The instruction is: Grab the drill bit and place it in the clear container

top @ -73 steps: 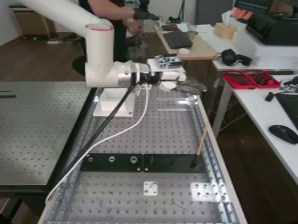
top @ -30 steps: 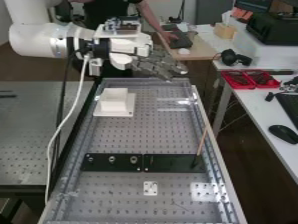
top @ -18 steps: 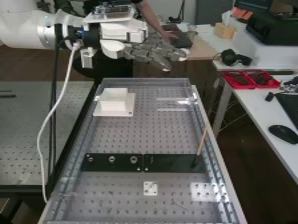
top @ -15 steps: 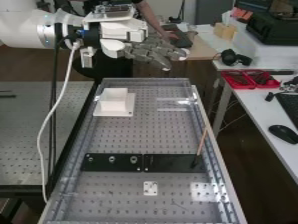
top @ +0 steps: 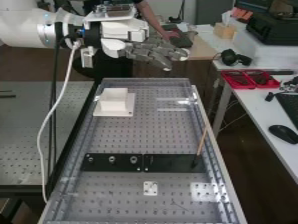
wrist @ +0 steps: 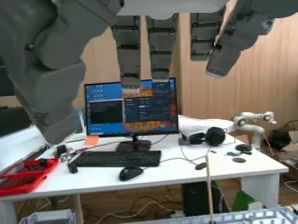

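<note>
In the high view, the hand (top: pixel 149 52) is raised over the far end of the perforated bench plate, with its fingers extended and nothing between them. The wrist view has the hand's fingers (wrist: pixel 161 47) hanging straight, and its thick thumb apart from them. A black strip (top: pixel 169 162) lies across the plate, with small round metal pieces (top: pixel 112 159) in its left half; I cannot tell whether one is the drill bit. Clear, glossy material with bright reflections (top: pixel 174 104) lies at the plate's far right; its outline as a container is uncertain.
A white block on a square base (top: pixel 114 102) stands at the plate's far left. A thin wooden stick (top: pixel 201 142) rises at the strip's right end. Red trays (top: pixel 249 80) and a mouse (top: pixel 284 133) are on the right-hand desk. A white cable (top: pixel 50 117) hangs from the arm.
The hand has moved up and left from the plate's far end, coming closer to the high camera. Over the last half second it has kept still.
</note>
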`<action>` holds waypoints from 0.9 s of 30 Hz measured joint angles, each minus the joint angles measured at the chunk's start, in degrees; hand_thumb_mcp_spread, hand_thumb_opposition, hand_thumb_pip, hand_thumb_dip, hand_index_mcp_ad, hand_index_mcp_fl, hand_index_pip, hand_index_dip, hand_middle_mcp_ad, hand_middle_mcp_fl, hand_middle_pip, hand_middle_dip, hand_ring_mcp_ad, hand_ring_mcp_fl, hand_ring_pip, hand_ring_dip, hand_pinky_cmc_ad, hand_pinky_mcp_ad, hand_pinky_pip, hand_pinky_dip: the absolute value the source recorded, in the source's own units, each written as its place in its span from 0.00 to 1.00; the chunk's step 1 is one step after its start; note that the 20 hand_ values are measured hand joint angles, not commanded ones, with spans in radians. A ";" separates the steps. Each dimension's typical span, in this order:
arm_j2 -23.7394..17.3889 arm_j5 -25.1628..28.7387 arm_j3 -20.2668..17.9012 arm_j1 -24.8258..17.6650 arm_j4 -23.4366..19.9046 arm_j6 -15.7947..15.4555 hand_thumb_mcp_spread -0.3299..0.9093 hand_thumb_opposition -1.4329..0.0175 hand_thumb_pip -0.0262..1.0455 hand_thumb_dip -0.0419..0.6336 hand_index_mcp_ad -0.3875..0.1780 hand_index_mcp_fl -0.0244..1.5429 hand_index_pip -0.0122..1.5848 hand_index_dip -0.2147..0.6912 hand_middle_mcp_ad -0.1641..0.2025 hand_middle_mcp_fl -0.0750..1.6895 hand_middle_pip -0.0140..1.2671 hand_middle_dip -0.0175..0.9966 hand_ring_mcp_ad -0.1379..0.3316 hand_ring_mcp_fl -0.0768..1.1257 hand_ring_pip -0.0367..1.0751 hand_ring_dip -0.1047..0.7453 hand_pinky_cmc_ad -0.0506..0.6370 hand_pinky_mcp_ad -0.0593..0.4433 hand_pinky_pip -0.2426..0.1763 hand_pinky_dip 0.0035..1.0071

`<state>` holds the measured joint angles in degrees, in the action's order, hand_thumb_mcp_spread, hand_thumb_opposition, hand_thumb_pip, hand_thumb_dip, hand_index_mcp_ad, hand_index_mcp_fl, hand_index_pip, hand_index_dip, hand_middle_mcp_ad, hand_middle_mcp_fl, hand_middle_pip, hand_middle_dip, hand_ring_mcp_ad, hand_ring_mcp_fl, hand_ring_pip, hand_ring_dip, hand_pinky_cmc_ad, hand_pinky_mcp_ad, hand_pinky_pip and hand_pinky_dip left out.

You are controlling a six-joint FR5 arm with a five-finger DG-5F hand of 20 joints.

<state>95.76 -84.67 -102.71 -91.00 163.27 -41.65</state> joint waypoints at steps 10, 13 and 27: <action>-0.90 0.54 -0.34 0.07 0.37 -1.04 0.49 0.48 0.58 0.32 0.61 0.10 0.34 0.46 0.63 0.15 0.09 0.23 0.74 0.06 0.11 0.22 0.55 0.42 0.39 0.52; -1.23 0.67 -0.48 0.16 0.45 -1.13 0.49 0.48 0.58 0.32 0.61 0.10 0.34 0.46 0.63 0.15 0.09 0.23 0.74 0.06 0.11 0.22 0.55 0.42 0.39 0.52; -1.85 0.80 -0.68 0.27 0.39 -1.66 0.49 0.48 0.58 0.32 0.61 0.11 0.34 0.46 0.63 0.15 0.09 0.23 0.74 0.06 0.11 0.22 0.55 0.42 0.39 0.52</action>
<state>93.91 -83.87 -103.39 -90.73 163.65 -43.31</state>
